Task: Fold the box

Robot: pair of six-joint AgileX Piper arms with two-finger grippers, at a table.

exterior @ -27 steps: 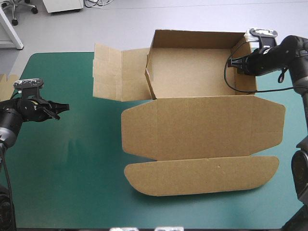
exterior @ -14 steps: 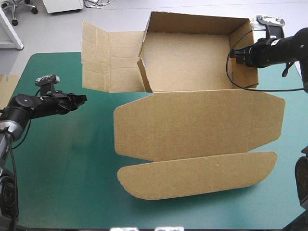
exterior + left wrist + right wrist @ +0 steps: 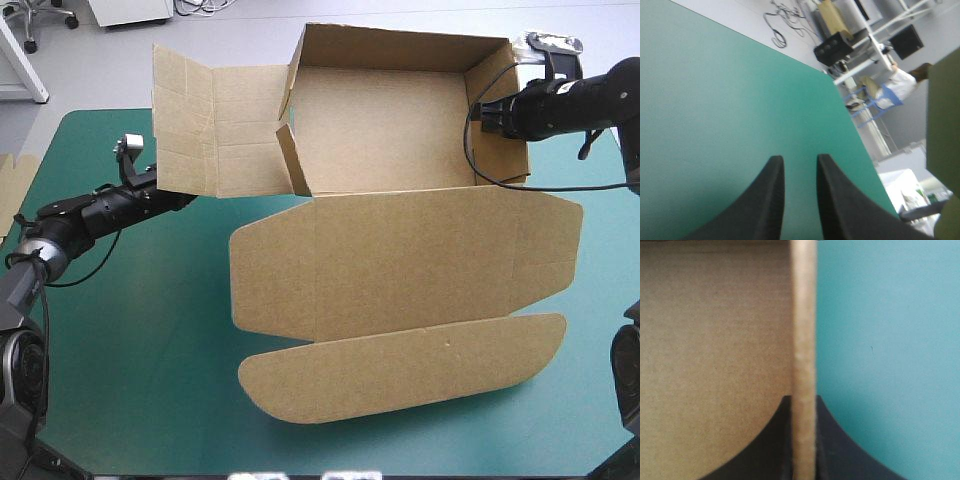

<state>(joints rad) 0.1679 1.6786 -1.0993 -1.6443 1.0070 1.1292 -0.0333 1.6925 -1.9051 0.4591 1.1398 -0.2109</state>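
The brown box stands at the table's far side, its back and side walls raised. Its lid and tuck flap lie flat toward the front. A loose side panel sticks out to the left, lifted off the table. My right gripper is shut on the box's right wall, whose edge runs between the fingers of that gripper. My left gripper reaches just under the side panel's lower edge. Its fingers stand narrowly apart over bare cover, and the panel is off to one side.
An edge of more brown board shows at the table's left edge. The teal-green cover is bare at the front left. The right arm's black cable hangs inside the box by its right wall.
My left gripper has travelled right and away from me, up to the side panel. The box has shifted left, with the side panel rising. My right gripper kept its hold on the wall.
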